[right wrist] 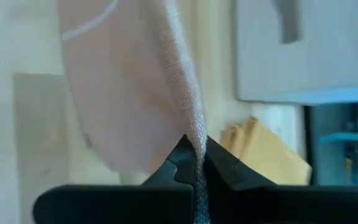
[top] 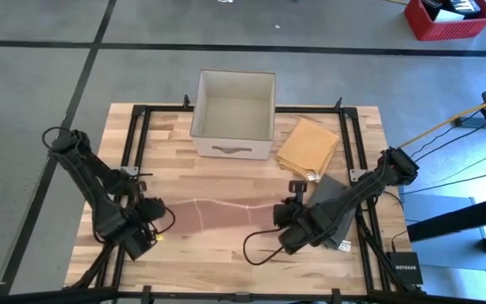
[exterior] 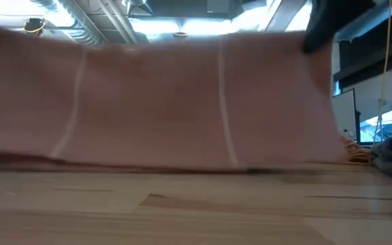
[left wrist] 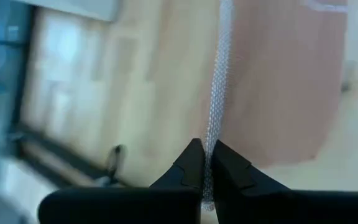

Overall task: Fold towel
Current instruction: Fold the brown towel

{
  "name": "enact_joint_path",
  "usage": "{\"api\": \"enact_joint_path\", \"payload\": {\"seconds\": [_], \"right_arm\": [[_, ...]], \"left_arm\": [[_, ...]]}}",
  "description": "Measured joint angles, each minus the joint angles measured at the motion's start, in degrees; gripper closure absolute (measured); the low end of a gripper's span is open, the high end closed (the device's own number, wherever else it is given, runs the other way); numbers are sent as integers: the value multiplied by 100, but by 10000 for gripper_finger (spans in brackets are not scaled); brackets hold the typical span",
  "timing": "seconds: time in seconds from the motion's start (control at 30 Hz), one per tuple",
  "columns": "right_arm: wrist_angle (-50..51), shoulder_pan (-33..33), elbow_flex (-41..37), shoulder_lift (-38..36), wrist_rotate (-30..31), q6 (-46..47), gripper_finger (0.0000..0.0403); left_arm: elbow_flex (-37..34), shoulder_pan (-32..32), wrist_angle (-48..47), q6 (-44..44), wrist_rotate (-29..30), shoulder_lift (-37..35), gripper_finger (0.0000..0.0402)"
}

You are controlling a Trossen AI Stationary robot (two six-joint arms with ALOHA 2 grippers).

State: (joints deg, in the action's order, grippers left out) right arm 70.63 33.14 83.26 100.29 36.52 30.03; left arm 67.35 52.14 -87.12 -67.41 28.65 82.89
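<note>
Pink towel (top: 226,211) hangs pinched between two end effectors, left end effector (left wrist: 202,163) and right end effector (right wrist: 194,157).

We found only one piece of readable text — the word "NETGEAR" in pale letters on a small black box (top: 404,269) that lay just off the worktop's (top: 226,177) near right corner, seen from the high camera. Nothing else carried lettering we could make out — the other views gave us no labels, numbers or signs.

Two dark jointed arms trailing black cables, with pointed black fingers (left wrist: 191,165)
</note>
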Motion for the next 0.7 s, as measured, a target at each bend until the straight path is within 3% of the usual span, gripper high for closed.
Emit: {"api": "enact_joint_path", "payload": {"seconds": [0.23, 0.4, 0.57, 0.7], "right_arm": [[920, -15, 328, -7, 856, 849, 393], [1043, -13, 328, -7, 913, 1183, 394], [1023, 225, 479, -7, 94, 1306, 394], [898, 627, 926, -9, -803, 1307, 394]], "left_arm": [[199, 27, -313, -303, 462, -154, 395], [199, 69, -232, -439, 451, -153, 398], [337, 279, 320, -601, 110, -153, 397], [660, 613, 1455, -513, -101, -152, 398]]}}
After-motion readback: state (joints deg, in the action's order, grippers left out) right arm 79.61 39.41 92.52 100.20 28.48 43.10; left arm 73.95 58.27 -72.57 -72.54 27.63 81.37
